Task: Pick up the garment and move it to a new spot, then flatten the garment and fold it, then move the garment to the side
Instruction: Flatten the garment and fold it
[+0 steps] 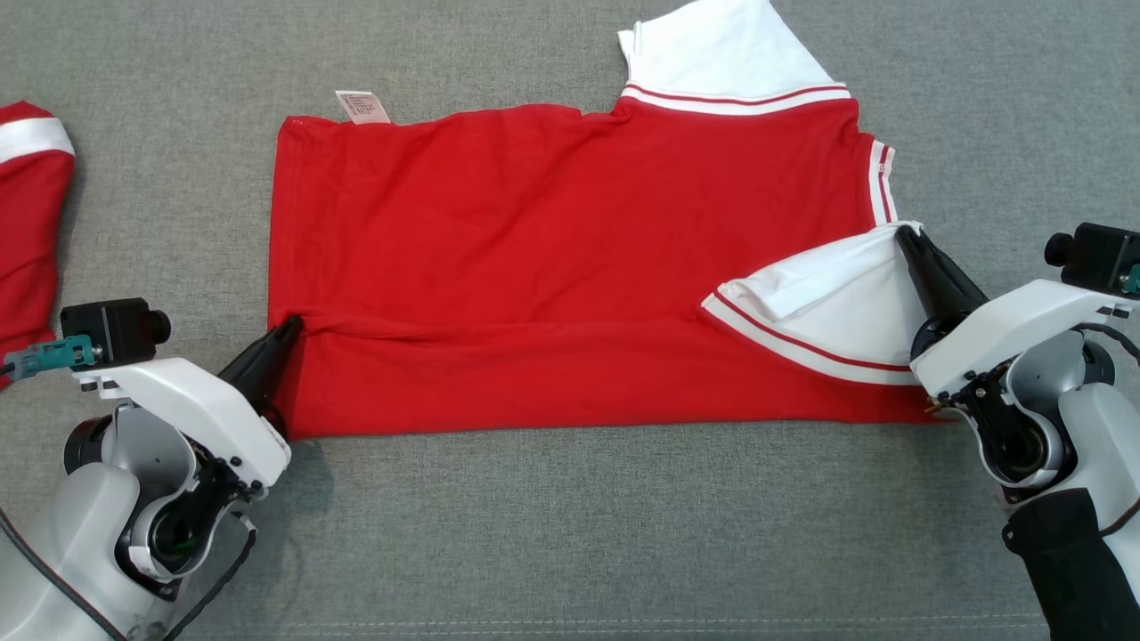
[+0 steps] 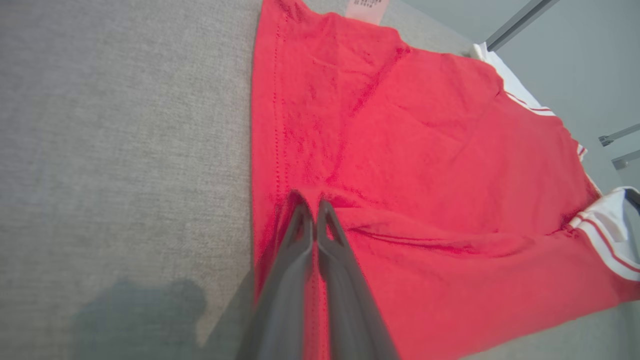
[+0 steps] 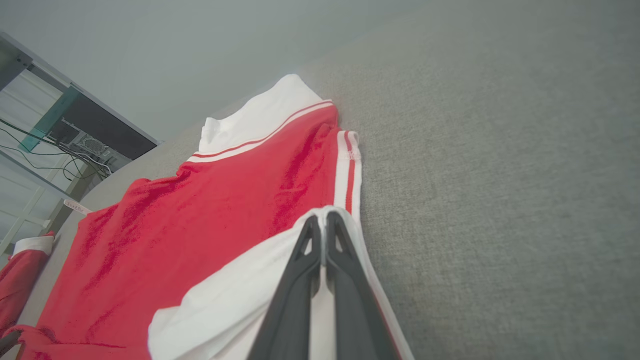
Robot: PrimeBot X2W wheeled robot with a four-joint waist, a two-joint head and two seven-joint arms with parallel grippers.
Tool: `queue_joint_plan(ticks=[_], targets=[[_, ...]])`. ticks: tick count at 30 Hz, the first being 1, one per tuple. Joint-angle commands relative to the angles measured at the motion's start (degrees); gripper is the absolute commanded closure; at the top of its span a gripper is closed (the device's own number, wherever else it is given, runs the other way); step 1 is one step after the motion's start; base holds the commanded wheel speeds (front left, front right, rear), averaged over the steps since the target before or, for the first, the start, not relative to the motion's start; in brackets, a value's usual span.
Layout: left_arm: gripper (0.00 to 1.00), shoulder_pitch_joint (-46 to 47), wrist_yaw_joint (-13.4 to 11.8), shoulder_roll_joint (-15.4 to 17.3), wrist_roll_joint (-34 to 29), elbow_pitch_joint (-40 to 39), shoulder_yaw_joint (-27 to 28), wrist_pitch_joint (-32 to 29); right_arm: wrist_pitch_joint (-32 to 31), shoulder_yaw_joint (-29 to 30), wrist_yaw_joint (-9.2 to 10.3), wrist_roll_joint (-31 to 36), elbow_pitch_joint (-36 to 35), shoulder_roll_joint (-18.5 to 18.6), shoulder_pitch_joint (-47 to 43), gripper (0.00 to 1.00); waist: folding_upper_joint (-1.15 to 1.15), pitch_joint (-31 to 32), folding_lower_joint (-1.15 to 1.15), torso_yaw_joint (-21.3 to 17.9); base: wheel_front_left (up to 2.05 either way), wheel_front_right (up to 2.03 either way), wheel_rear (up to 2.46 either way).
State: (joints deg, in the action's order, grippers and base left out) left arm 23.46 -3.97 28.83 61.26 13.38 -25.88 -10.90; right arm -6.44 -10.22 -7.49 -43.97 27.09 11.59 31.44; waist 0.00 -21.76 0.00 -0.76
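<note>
You have a grey fabric surface across the frame, with the red shirt spread flat at centre. Lower left, your left gripper is pinched tight on its hem. At right, your right gripper is clamped on the white sleeve.

I get even, diffuse light from above; head view is sharp, no glare. Soft shadow falls on the grey surface just below the left gripper, a dark blob in the left wrist view. Both wrist views look softer: red of the garment oversaturates, near fingers blur, wide-angle stretch toward the edges.
</note>
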Motion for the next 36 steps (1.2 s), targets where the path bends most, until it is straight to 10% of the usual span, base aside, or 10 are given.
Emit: queue_joint_plan(ticks=[1,3,4,5,18,28,36], targets=[[1.00,3.0,0.8,1.7,0.6,0.3,3.2,1.4,2.8,-1.9,0.00,-1.5,-0.2,0.9,1.4,0.00,0.00,-0.3,0.00,0.0,0.00,0.00,0.00],[0.99,3.2,1.2,1.6,0.8,1.1,3.6,2.2,3.8,-2.8,0.00,-2.6,0.7,1.3,1.8,0.00,0.00,-0.4,0.00,0.1,0.00,0.00,0.00],[0.10,3.2,1.4,1.4,1.0,1.3,3.8,2.5,4.1,-3.4,0.00,-3.6,0.8,1.4,1.8,0.00,0.00,-0.5,0.00,0.1,0.00,0.00,0.00],[0.00,3.1,1.5,1.3,1.0,1.4,4.0,3.1,4.4,-3.9,0.00,-4.7,0.9,1.5,1.8,0.00,0.00,-0.5,0.00,0.2,0.00,0.00,0.00],[0.00,-4.0,-5.8,1.2,-7.6,-5.6,4.1,15.2,18.6,-4.9,0.00,-5.5,-5.0,7.1,-7.0,0.00,0.00,3.7,0.00,1.5,0.00,0.00,0.00],[0.00,-11.4,-17.0,3.3,-18.6,-16.5,3.3,22.3,21.4,4.7,0.00,17.8,-18.7,5.1,-18.2,0.00,0.00,9.6,0.00,1.8,0.00,0.00,0.00],[0.00,-17.8,-21.3,4.0,-21.8,-20.1,1.6,23.0,21.4,7.2,0.00,31.1,-24.5,-0.4,-28.3,0.00,0.00,14.3,0.00,1.4,0.00,0.00,0.00]])
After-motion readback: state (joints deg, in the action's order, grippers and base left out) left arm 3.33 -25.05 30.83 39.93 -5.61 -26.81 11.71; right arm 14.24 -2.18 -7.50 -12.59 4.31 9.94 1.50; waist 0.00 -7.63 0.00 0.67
